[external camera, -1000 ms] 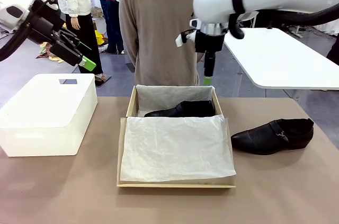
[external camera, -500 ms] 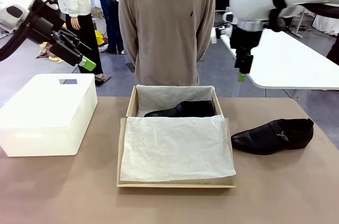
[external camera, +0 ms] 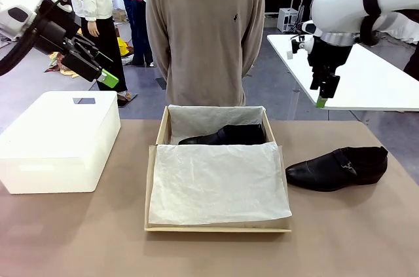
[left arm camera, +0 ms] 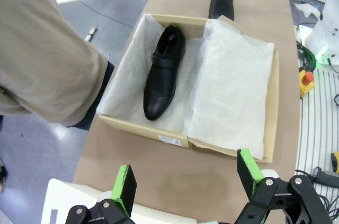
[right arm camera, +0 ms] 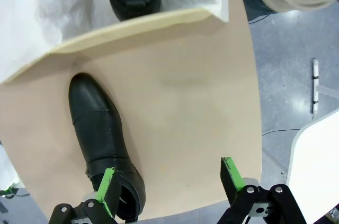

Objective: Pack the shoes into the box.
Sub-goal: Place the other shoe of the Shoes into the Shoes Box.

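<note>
Right gripper [right arm camera: 169, 179] is held high above the table [external camera: 366, 244] with its jaws spread wide and nothing between them. From the front it is seen edge-on, so the gap cannot be judged there. Below it the loose shoe [right arm camera: 100, 139] is laid on its sole on bare tabletop, just right of the box [external camera: 152, 179] and apart from it. The shoe's heel end is partly covered by one green pad [right arm camera: 107, 184] in the wrist view and lies close to the table's right edge. A strip of free table is left between shoe and box. The near half of the box is covered by a sheet of tissue [external camera: 216, 182], so whatever lies beneath is hidden. In the far half the other shoe [left arm camera: 163, 73] is laid along the back wall, its lower side screened by the tissue fold when seen from the front. At the left a white bin [external camera: 59, 139] is set well apart from the box. Above it the left gripper [left arm camera: 186, 176] is raised, likewise wide and empty. Beyond the far edge a person [external camera: 206, 28] is stood, cut off at the top of the front view.
</note>
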